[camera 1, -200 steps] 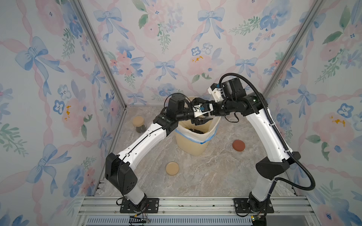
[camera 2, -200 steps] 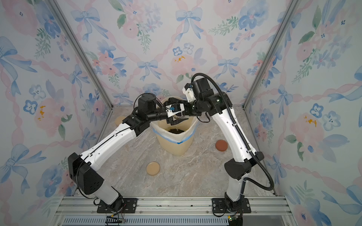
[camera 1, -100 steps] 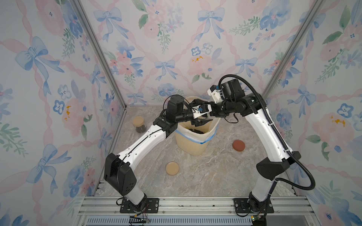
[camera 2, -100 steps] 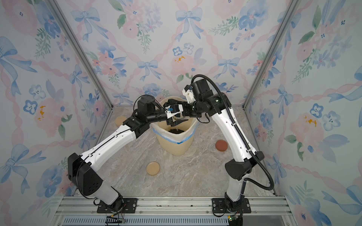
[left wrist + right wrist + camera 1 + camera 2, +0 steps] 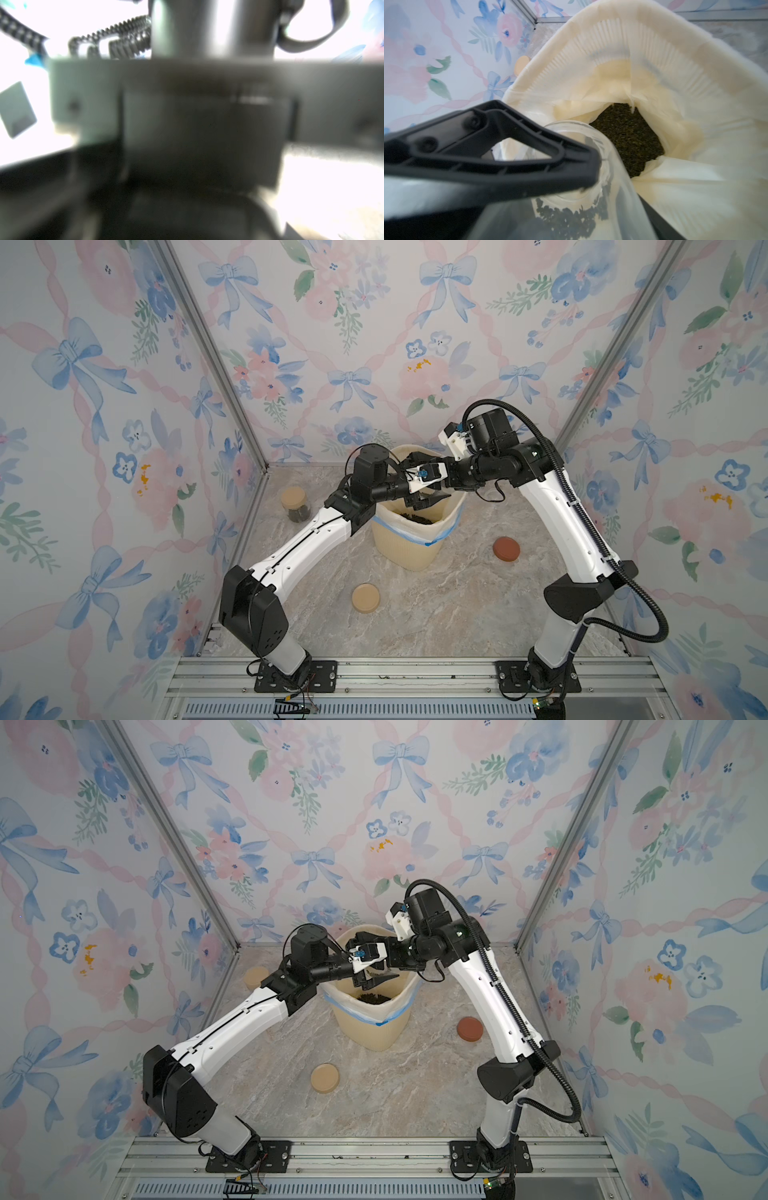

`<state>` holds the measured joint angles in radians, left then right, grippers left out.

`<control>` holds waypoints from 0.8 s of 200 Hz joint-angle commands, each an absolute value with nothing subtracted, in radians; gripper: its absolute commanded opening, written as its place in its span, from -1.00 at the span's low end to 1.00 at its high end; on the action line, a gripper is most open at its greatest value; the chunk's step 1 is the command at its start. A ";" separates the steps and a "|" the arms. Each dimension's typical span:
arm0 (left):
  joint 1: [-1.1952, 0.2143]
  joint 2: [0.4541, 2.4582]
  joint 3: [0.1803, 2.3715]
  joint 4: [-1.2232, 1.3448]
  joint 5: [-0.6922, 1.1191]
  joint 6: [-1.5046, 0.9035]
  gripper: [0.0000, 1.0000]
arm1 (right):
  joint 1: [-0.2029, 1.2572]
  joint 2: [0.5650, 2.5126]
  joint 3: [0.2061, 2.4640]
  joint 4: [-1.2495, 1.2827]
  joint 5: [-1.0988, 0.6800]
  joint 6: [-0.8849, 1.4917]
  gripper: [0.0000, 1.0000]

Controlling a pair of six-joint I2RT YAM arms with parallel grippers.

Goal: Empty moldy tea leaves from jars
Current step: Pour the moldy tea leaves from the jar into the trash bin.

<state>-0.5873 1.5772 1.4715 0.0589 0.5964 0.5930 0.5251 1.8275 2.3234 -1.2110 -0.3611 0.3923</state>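
While a lidded jar [image 5: 295, 506] stands at the far left of the bench [image 5: 457, 614] and a tan lid [image 5: 365, 598] lies nearer, the left fingers [image 5: 436, 498] hang over the cream bin [image 5: 415, 547]; I cannot tell their grip. The right fingers [image 5: 508, 158] grasp an open jar [image 5: 612, 158] tilted above the bin, tea leaves [image 5: 566, 218] inside it, a dark heap [image 5: 627, 137] below. A red-brown lid [image 5: 506, 549] lies right.

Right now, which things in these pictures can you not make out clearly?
- Right wrist view: a black gripper finger covers part of the glass jar; the frame edge cuts off its base.
- Both top views: the crossed wrists mostly hide that jar above the bin.
- Left wrist view: nearly all blur; a dark body close to the lens blocks it.
- Which gripper holds the jar: cannot tell.
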 commanded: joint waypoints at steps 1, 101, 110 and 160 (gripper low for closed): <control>-0.528 1.523 1.469 0.109 0.598 0.539 0.17 | 0.466 1.732 2.335 -1.192 -0.403 0.406 0.48; -0.497 1.502 1.424 0.113 0.601 0.542 0.80 | 0.457 1.739 2.345 -1.177 -0.431 0.420 0.22; -0.493 1.501 1.417 0.113 0.600 0.543 0.83 | 0.455 1.741 2.348 -1.178 -0.432 0.418 0.22; -0.490 1.503 1.418 0.114 0.600 0.548 0.88 | 0.456 1.746 2.347 -1.189 -0.447 0.419 0.21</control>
<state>-0.4965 1.5257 1.4212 0.1043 0.6220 0.5636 0.4522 1.7882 2.3219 -1.1767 -0.4210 0.4126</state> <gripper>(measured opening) 0.942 0.866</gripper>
